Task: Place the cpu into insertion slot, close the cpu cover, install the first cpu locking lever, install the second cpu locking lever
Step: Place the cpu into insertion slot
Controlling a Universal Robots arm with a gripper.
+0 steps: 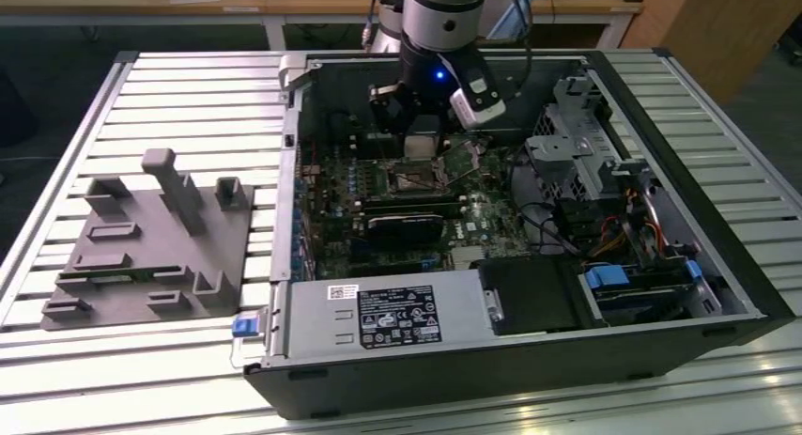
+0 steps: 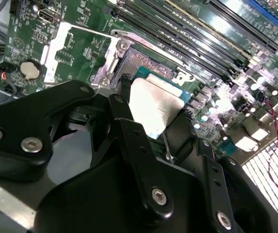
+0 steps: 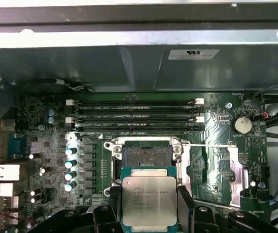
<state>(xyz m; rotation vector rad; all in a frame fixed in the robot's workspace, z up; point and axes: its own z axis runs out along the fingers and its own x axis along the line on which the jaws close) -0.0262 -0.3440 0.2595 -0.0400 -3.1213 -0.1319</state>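
- The gripper (image 3: pixel 149 206) is gripping the cpu (image 3: pixel 149 196) by two opposite edges. The jaws are standing only as wide as the chip, with one finger (image 3: pixel 115 203) pressing on each side.
- The cpu is sitting just beside the insertion slot (image 3: pixel 146 156) and overlapping its near rim in the first wrist view. It is not seated.
- The insertion slot is lying uncovered, with its dark centre exposed. The silvery frame beside it, judged to be the cpu cover (image 3: pixel 235 167), is lying swung open.
- In the exterior view, the arm is reaching down into the open computer case (image 1: pixel 501 374). The memory slots (image 3: pixel 136 116) are running near the socket.
- Risk: an edge grip is offering little hold, so a knock could tilt or shift the chip between the fingers.
- Risk: a descent with the chip offset or rotated against the slot could bend socket contacts or leave one corner riding on the rim.
- Risk: the fingers are flanking the chip closely and could strike the socket's metal rim.
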